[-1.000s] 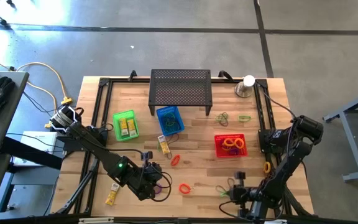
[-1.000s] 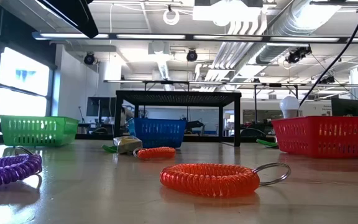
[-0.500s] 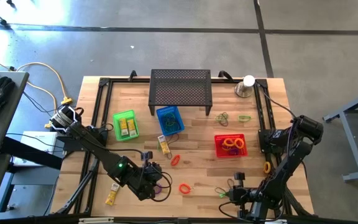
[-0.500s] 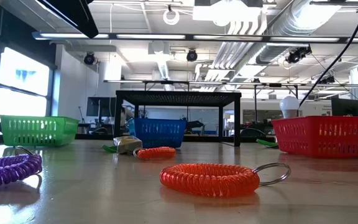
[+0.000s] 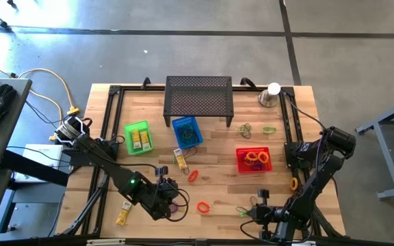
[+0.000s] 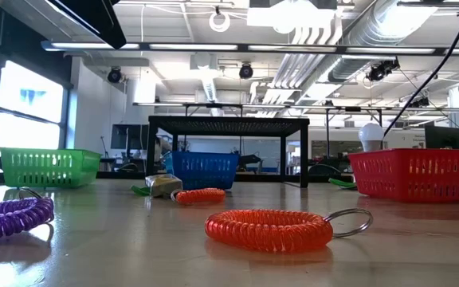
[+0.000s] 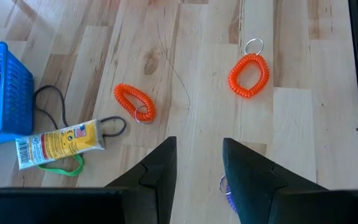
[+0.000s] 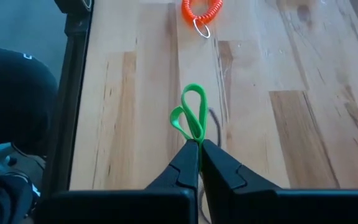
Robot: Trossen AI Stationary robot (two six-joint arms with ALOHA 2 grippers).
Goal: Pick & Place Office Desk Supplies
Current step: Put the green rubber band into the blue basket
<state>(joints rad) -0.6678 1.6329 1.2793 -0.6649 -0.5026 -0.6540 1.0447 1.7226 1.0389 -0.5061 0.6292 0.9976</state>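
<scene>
Pinching a green band (image 8: 192,118) by its end, the right gripper (image 8: 199,148) sits low at the table's near edge; so thin a hold could let it slip out on the way to a basket. Left gripper (image 7: 199,163), fingers spread, hovers near the purple coil (image 6: 10,218) and could nudge it aside.

Grey concrete floor (image 5: 183,48) is spreading around the wooden table (image 5: 217,154), dark seams crossing it. Across the table, bright windows (image 6: 14,108) are glowing along one side of the hall, while white ducts (image 6: 325,32) and pipes are running under the ceiling overhead.
</scene>
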